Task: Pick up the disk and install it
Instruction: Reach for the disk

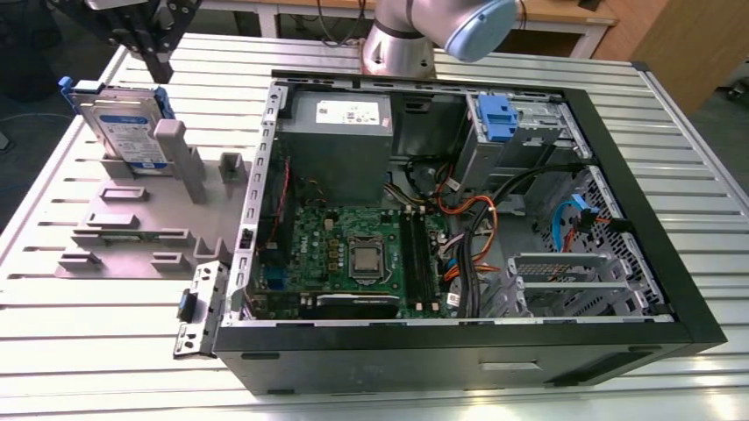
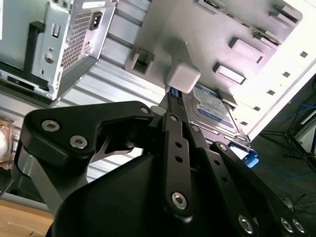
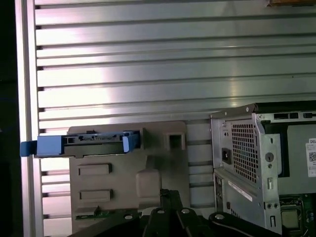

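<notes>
Claw [image 1: 160, 70] looks pinched narrow to us, gripping nothing. Just below it we see the disk [image 1: 122, 127] standing on edge in the grey holder [image 1: 129, 232] on the desk [image 1: 94, 342]. Open computer case [image 1: 468, 219] sits well apart from the claw.

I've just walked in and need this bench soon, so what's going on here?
A robot arm's black gripper hangs close over the silver hard drive in its blue carrier. The drive stands on edge in a grey plastic holder on the slatted metal table and has not yet been lifted. On the exterior view's right of the holder, the open black computer case lies on its side.
</notes>
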Tool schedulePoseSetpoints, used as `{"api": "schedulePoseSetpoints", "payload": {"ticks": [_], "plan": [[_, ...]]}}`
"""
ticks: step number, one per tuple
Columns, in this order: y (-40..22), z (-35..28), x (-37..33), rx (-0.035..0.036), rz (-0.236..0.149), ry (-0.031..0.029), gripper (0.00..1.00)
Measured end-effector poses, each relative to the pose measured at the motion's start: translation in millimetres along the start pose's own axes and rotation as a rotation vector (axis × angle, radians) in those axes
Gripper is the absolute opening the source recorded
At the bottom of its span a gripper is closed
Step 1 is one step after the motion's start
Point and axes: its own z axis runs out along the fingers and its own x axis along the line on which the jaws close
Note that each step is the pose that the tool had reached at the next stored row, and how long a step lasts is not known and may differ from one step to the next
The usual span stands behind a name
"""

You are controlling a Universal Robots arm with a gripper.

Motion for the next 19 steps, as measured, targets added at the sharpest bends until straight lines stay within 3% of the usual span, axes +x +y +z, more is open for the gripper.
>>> {"api": "schedulePoseSetpoints", "payload": {"ticks": [9,19], "plan": [[5.3,2.6,38.8,0.0000,0.000,0.0000,0.11],[12.2,9.7,80.5,0.0000,0.000,0.0002,0.11]]}}
